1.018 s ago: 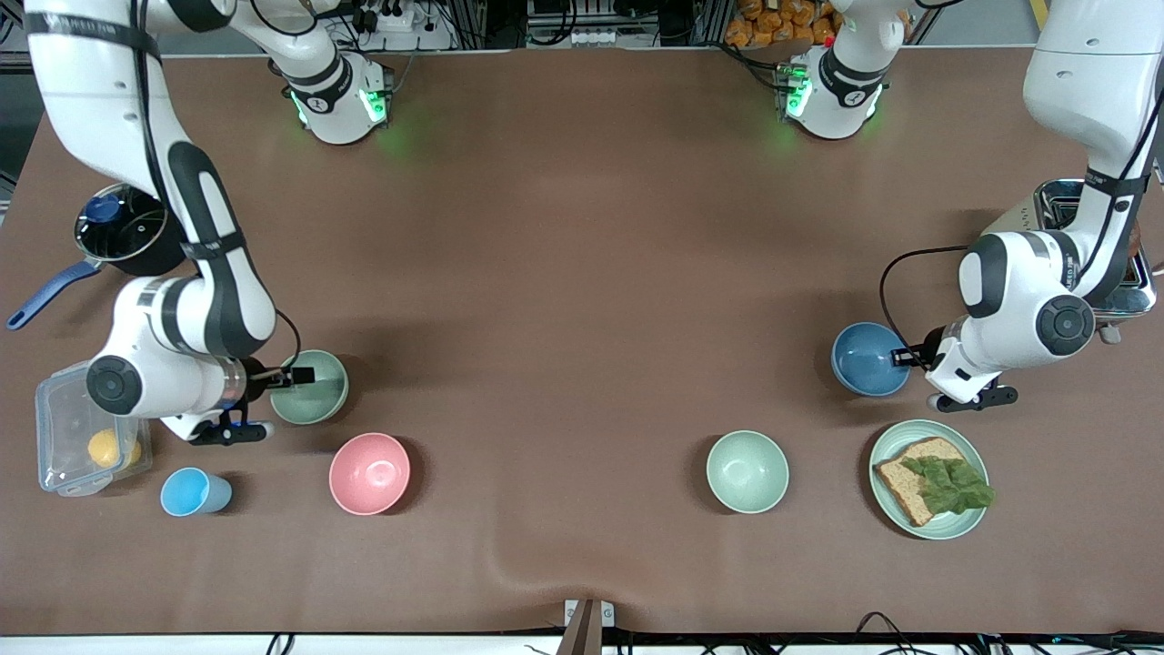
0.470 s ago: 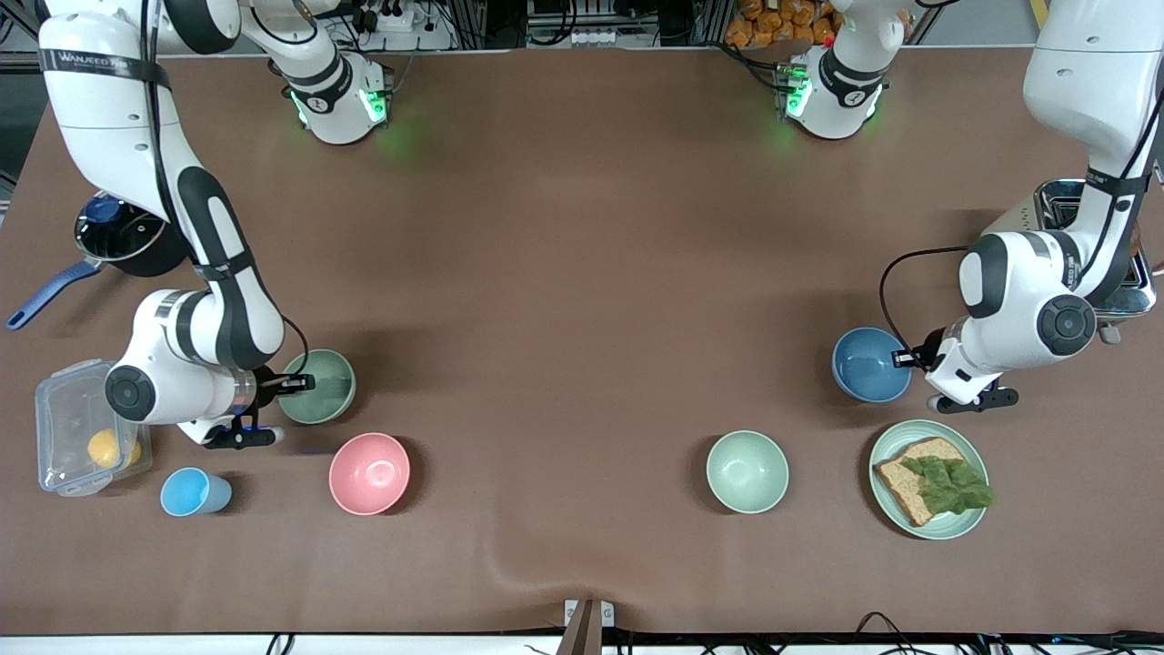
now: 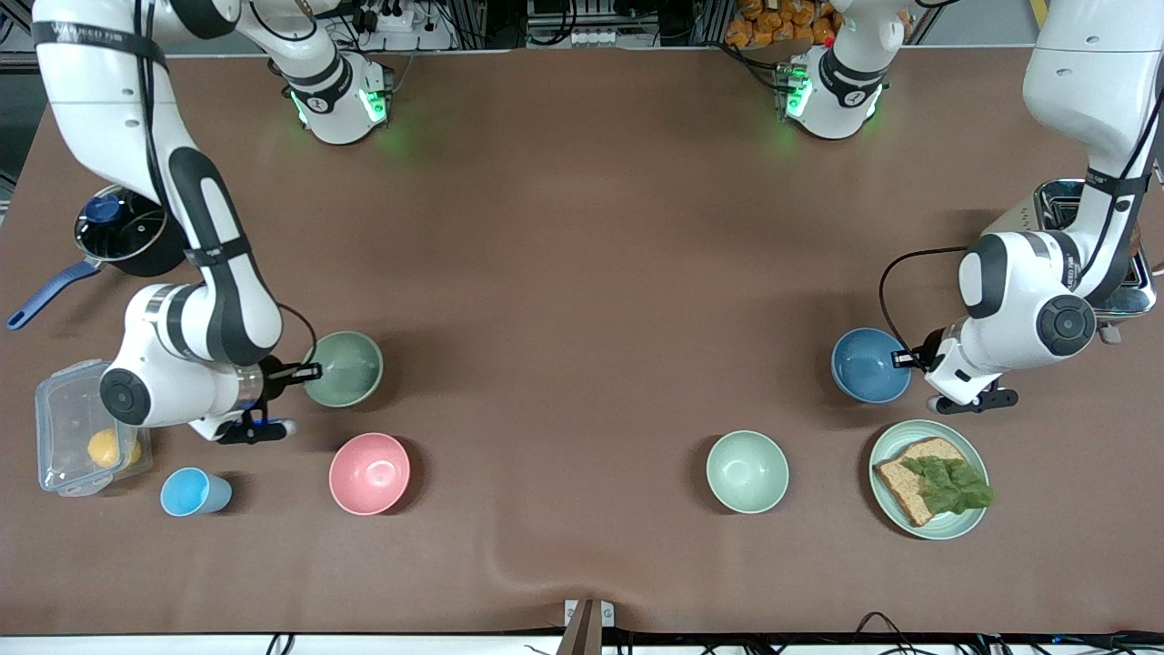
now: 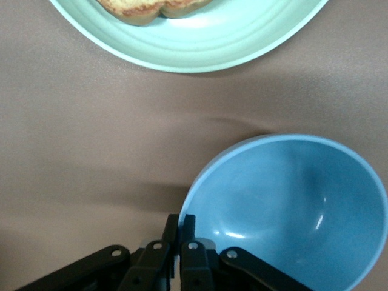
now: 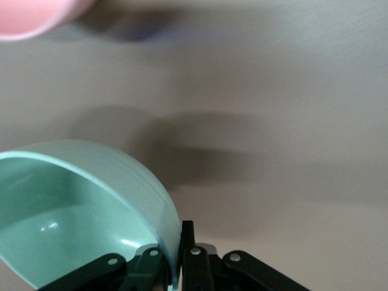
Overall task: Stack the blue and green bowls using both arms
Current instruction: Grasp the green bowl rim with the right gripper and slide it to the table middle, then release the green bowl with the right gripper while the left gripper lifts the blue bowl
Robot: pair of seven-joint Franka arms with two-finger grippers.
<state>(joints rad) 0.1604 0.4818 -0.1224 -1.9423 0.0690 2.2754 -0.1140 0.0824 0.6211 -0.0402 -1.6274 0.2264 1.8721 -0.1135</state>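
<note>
Toward the right arm's end of the table, the right gripper (image 3: 309, 371) pinches the rim of the round sage-green matte bowl (image 3: 344, 368), lifted just above the brown cloth, over a spot beside the round pink bowl (image 3: 369, 473). Toward the left arm's end, the left gripper (image 3: 902, 358) clamps the rim of the round blue speckled matte bowl (image 3: 870, 364). Both bowls look light, stiff and smooth; a 2-finger rim pinch suits them, though they may tilt.

L gripper (image 4: 179, 242) jaws clamped on bowl rim; R gripper (image 5: 176, 251) same.
</note>
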